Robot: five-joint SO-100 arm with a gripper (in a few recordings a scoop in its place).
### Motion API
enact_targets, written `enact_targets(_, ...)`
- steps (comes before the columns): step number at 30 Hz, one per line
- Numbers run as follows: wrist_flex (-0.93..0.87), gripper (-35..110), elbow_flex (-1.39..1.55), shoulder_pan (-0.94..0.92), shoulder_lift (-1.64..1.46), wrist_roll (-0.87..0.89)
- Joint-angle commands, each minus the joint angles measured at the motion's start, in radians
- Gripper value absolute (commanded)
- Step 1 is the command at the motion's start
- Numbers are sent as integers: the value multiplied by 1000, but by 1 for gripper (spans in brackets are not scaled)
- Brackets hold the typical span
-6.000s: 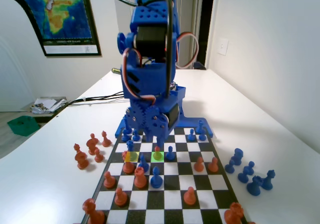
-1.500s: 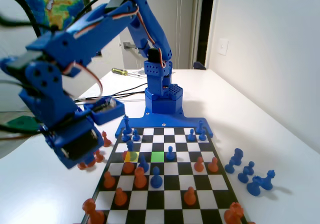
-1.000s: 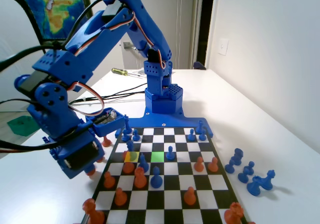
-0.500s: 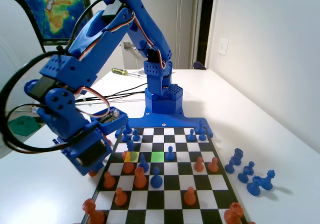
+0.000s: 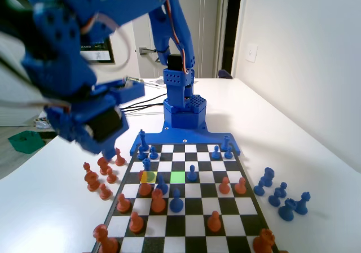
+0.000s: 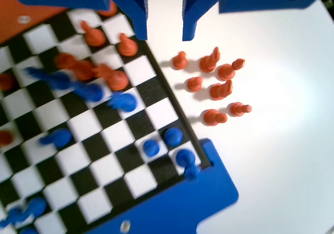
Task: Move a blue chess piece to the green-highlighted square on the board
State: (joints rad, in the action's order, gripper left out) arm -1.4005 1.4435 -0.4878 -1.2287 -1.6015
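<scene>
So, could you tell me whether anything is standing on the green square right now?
No, in the fixed view the green square is bare, with a blue piece on the square to its right.

You have one board (image 5: 186, 226) on the bench (image 5: 316, 151), with one green-highlighted square (image 5: 177, 177) and one yellow-highlighted square (image 5: 149, 177) on it. In the wrist view you can count seven orange pieces (image 6: 220, 90) standing off the board on the bench. In the fixed view, about seven blue pieces (image 5: 280, 188) cluster off the board towards the bench's right edge; some overlap, so that count is loose. On the board itself you see about ten blue pieces (image 5: 176, 199) and about nine orange ones (image 5: 213, 221), counting those at its near corners.
</scene>
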Motion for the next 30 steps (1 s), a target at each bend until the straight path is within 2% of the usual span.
enact_targets(1,-14,12,66,64,-212,11)
enact_targets(14,204,12,430,198,-333,44)
enact_targets(30,290,16,494,155,-308,-64)
